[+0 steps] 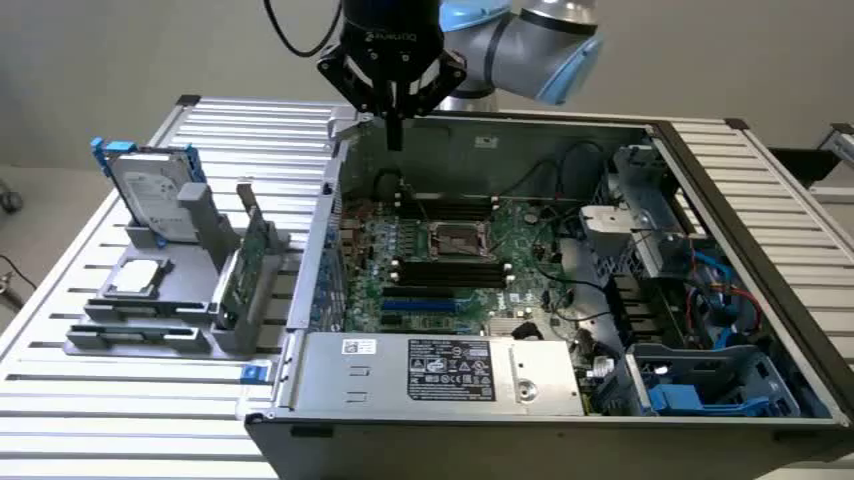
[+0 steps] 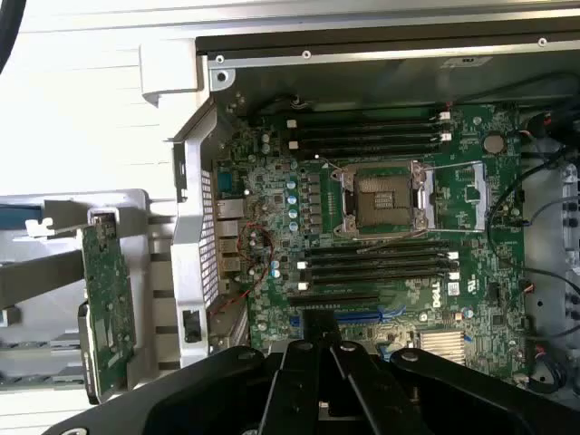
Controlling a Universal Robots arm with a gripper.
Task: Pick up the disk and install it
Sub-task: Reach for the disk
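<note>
Exterior view, contents listed from its left to its right.

1. Table (image 1: 67,400): slatted metal top that carries everything below.
2. Grey rack (image 1: 140,335): stands on the table beside the computer case.
3. Disk (image 1: 150,190): silver-grey with a white label and a blue carrier. It stands on end at the rack's far corner, with its long axis close to upright and leaning back slightly. Nothing touches it.
4. Chip (image 1: 139,280): small, square and silver, lying flat on the rack, nearer the camera than the disk.
5. Circuit card (image 1: 243,275): green, set on edge at the rack's side nearest the case.
6. Gripper (image 1: 395,140): hangs above the case's rear corner. The fingers (image 1: 395,125) are drawn narrow, pointing down, with nothing between them. The disk lies well apart toward the exterior view's left, lower, and beyond the case wall.
7. Computer case (image 1: 747,190): open, with the motherboard (image 1: 447,250) exposed.
8. Drive bay (image 1: 694,395): has blue fittings and sits at the case's near corner on the exterior view's right.

Wrist view, supplementary: the fingers (image 2: 308,381) meet over the motherboard (image 2: 381,208), and the circuit card (image 2: 109,308) stands outside the case wall.
</note>
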